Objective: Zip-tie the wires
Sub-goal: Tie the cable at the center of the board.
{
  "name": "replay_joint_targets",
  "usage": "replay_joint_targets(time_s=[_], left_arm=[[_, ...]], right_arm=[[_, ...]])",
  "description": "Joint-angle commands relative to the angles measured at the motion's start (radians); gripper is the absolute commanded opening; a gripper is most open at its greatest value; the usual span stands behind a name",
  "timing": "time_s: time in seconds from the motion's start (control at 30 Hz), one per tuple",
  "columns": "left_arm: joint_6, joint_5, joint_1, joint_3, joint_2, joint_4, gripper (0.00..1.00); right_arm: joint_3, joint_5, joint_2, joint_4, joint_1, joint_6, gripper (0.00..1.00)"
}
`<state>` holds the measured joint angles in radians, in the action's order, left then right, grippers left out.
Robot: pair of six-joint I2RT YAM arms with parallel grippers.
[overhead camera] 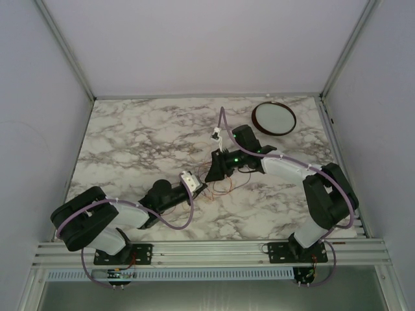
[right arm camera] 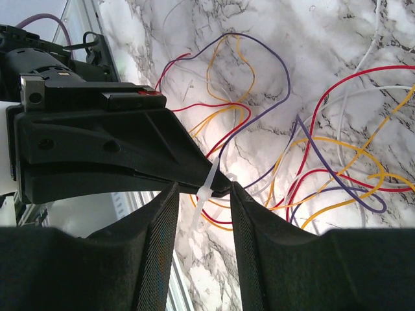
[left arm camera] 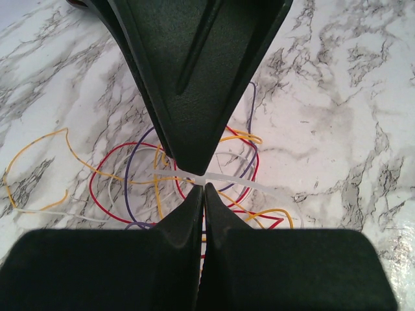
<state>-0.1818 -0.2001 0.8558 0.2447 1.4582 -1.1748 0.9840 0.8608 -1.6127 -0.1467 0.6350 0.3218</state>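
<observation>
The wires (left arm camera: 126,178), thin loops of red, yellow, purple and white, lie tangled on the marble table; they also show in the right wrist view (right arm camera: 286,78) and the top view (overhead camera: 224,188). A white zip tie (left arm camera: 227,180) lies across them. My left gripper (left arm camera: 203,189) is shut on the zip tie, its tips low over the tangle. My right gripper (right arm camera: 203,188) is open; its fingers straddle the left gripper's tip (right arm camera: 220,184) and the zip tie (right arm camera: 209,184). In the top view both grippers meet mid-table: left (overhead camera: 202,188), right (overhead camera: 211,176).
A dark-rimmed round white dish (overhead camera: 256,120) lies at the back right of the marble table (overhead camera: 130,142). Grey walls close the sides and back. An aluminium rail (overhead camera: 207,249) with the arm bases runs along the near edge.
</observation>
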Motion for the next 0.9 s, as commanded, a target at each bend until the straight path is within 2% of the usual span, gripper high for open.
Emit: replay_joint_targets(time_s=[0.0,0.63,0.87], left_arm=[[0.008,-0.004,0.003,0.025,-0.012,-0.003,0.0],[0.017,-0.001,0.003,0.03,0.002,-0.004,0.0],[0.026,0.008,0.003,0.034,0.011,-0.005,0.0]], right_arm=[[0.007,-0.006,-0.008,-0.018,0.016,-0.012,0.36],[0.004,-0.006,-0.02,-0.041,0.04,-0.021,0.23],[0.004,-0.012,-0.019,-0.052,0.042,-0.026,0.09]])
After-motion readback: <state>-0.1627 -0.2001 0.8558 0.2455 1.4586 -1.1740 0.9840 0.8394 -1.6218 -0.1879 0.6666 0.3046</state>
